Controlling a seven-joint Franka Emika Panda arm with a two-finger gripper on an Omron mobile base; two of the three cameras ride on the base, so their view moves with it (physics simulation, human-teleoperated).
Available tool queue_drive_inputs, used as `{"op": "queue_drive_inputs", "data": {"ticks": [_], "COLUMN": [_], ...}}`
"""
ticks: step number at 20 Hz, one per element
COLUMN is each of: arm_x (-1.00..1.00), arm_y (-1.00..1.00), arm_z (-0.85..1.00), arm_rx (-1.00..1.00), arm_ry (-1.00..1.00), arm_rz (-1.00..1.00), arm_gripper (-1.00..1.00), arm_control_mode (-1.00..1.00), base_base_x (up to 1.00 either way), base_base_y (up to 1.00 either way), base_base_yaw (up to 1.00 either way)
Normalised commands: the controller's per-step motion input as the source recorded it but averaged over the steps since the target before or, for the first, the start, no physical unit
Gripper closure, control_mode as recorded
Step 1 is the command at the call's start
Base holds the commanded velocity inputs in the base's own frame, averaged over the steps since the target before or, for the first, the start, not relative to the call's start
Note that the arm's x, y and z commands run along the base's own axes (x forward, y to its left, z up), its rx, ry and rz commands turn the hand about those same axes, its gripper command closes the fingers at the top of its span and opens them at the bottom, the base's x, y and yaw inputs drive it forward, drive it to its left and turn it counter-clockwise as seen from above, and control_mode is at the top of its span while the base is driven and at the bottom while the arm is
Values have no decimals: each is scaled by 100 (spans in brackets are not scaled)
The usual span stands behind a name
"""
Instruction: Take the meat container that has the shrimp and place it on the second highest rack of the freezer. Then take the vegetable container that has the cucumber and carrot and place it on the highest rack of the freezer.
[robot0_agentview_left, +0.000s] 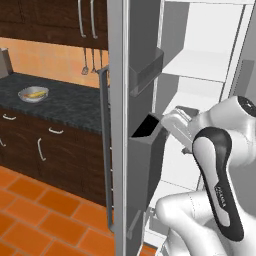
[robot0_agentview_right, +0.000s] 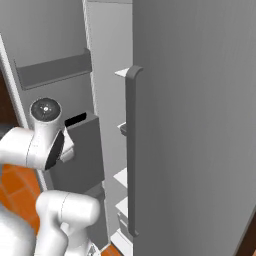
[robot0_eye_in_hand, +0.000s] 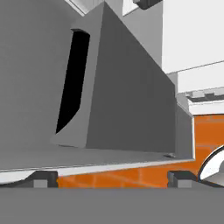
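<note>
The vegetable container (robot0_agentview_left: 33, 93), a metal bowl holding an orange carrot stick and a yellowish cucumber stick, sits on the dark counter (robot0_agentview_left: 65, 102) far to the left. The freezer (robot0_agentview_left: 120, 100) stands open, its white shelves (robot0_agentview_left: 200, 67) visible inside; which one is the second highest rack I cannot tell. My gripper (robot0_eye_in_hand: 112, 178) is open with nothing between its fingertips (robot0_eye_in_hand: 43, 178). It hangs close to a grey door bin (robot0_eye_in_hand: 122, 87) on the open door, with orange floor below. The meat container with the shrimp is out of view.
The open freezer door (robot0_agentview_left: 118, 150) with its long handle (robot0_agentview_left: 105, 150) stands between my arm and the counter. A second door with a vertical handle (robot0_agentview_right: 131, 150) is to the right. Dark cabinets (robot0_agentview_left: 45, 150) run under the counter, and utensils (robot0_agentview_left: 85, 67) hang on the wall.
</note>
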Motion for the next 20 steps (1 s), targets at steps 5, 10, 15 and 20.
{"op": "queue_drive_inputs", "data": {"ticks": [5,10,15,20], "arm_x": [-10,-8,-37,-17], "arm_y": [-100,-44,19,21], "arm_z": [-95,-79,-43,-24], "arm_rx": [-47,-66,-21,1], "arm_ry": [-5,14,-1,-3], "arm_rz": [13,17,17,5], "arm_gripper": [-100,-100,-100,-100], "arm_control_mode": [-100,-100,-100,-100], "base_base_x": [0,0,0,0], "base_base_y": [0,0,0,0], "base_base_yaw": [0,0,0,0]}}
